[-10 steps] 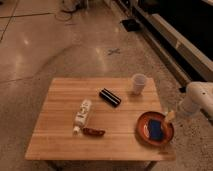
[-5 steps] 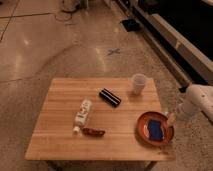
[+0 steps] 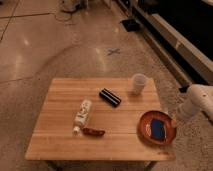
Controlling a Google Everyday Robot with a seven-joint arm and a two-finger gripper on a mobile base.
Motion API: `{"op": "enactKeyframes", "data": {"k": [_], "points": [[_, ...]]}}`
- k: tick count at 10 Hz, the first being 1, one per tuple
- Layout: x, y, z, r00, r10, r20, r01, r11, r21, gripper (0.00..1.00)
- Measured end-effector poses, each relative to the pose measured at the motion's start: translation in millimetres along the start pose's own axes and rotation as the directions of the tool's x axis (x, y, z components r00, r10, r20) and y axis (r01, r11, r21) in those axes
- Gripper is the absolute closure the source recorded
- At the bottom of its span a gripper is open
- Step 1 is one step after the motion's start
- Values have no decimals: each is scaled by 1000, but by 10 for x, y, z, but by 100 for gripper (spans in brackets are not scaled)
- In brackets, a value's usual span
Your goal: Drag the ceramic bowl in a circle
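Ceramic bowl (image 3: 142, 128): near right corner of the table (image 3: 60, 147), orange-red, with a flat blue item (image 3: 158, 127) inside.
Pincer (image 3: 174, 120): at the bowl's right rim, on a white arm (image 3: 197, 102); spread or pinching, cannot tell.
Change: over the last second, bowl and pincer show no clear shift; the circle drag is judged barely begun.
Also on the table: white cup (image 3: 138, 83) far right, black box (image 3: 109, 97), bottle lying flat (image 3: 83, 114), all well apart from the bowl.
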Motion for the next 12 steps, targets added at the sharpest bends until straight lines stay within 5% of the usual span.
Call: {"op": "enactKeyframes", "data": {"k": [3, 7, 10, 12], "points": [[239, -279, -73, 1000, 12, -14, -12, 1000, -17, 100], [435, -1038, -9, 997, -83, 1, 83, 996, -20, 100], [78, -1333, 165, 981, -179, 75, 180, 984, -12, 100], [-199, -1127, 206, 972, -212, 101, 219, 974, -58, 100]]}}
